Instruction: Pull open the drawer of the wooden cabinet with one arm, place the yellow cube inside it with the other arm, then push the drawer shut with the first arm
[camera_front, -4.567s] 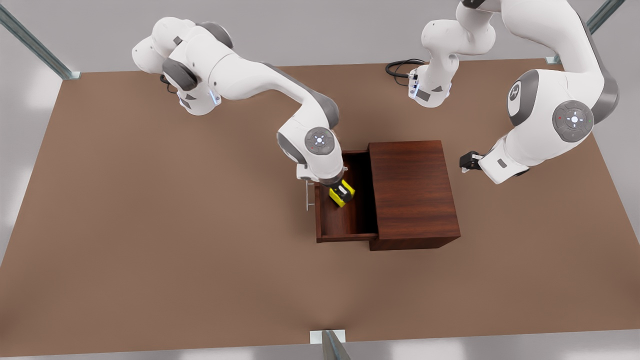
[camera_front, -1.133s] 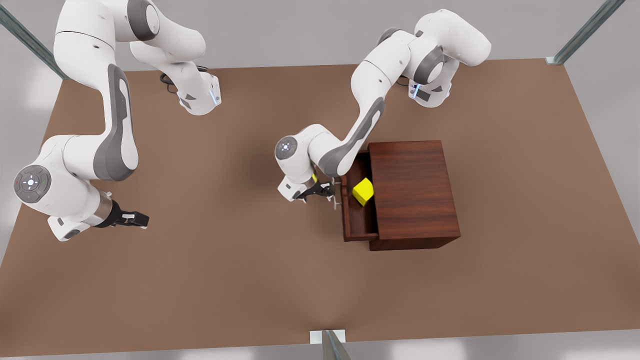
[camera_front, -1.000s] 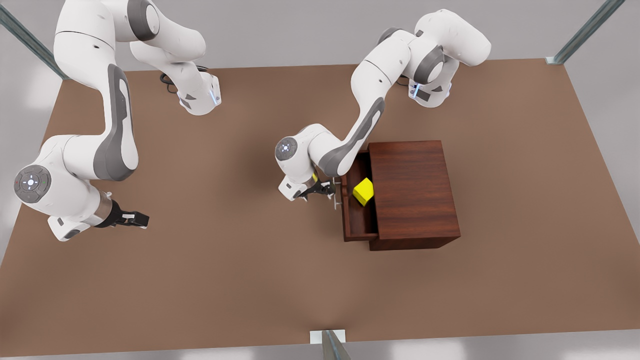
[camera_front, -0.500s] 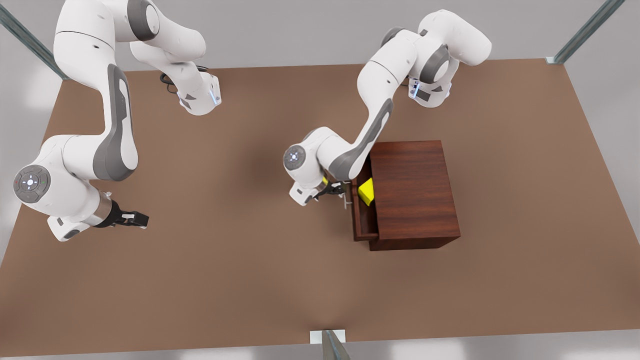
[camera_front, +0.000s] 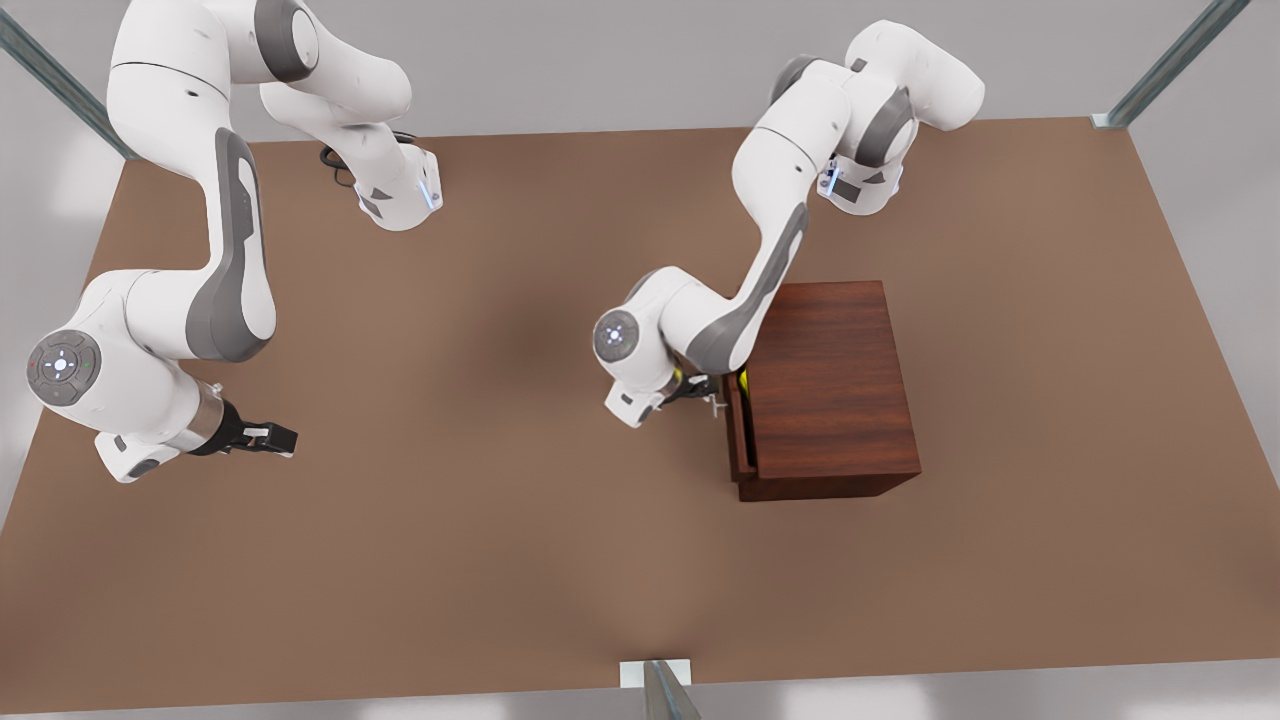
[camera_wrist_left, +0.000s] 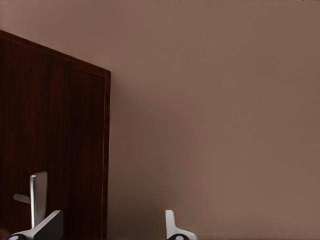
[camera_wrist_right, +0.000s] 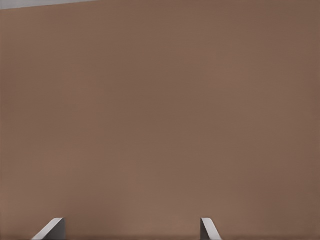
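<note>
Front view, arms: two white arms stand on one brown table (camera_front: 480, 560).
Front view, left gripper (camera_front: 703, 393): at the cabinet's left face, right against the handle (camera_front: 717, 404); how far its fingers are spread cannot be told here.
Front view, right gripper (camera_front: 272, 437): far off at the table's left side, well apart from the cabinet; this arm waits, and its dark fingers look close together from this angle.
Front view, wooden cabinet (camera_front: 830, 385): one, right of the table's centre, plain flat top up.
Front view, drawer (camera_front: 738, 430): one, pushed almost fully in, a narrow strip left sticking out on the cabinet's left.
Front view, yellow cube (camera_front: 743, 378): one, inside the drawer, a thin yellow sliver in the gap at the cabinet's edge, perhaps partly under the top; it sits just right of the left gripper, beyond the drawer front, not between the fingers.
Left wrist view, fingers (camera_wrist_left: 172, 227): two pale tips spread wide, holding nothing.
Left wrist view, drawer front (camera_wrist_left: 55, 150): dark wood grain, the silver bar handle (camera_wrist_left: 36, 197) just beside one fingertip, not between the two.
Right wrist view, fingers (camera_wrist_right: 207, 229): two tips set wide apart, empty, over bare table (camera_wrist_right: 160, 110).
</note>
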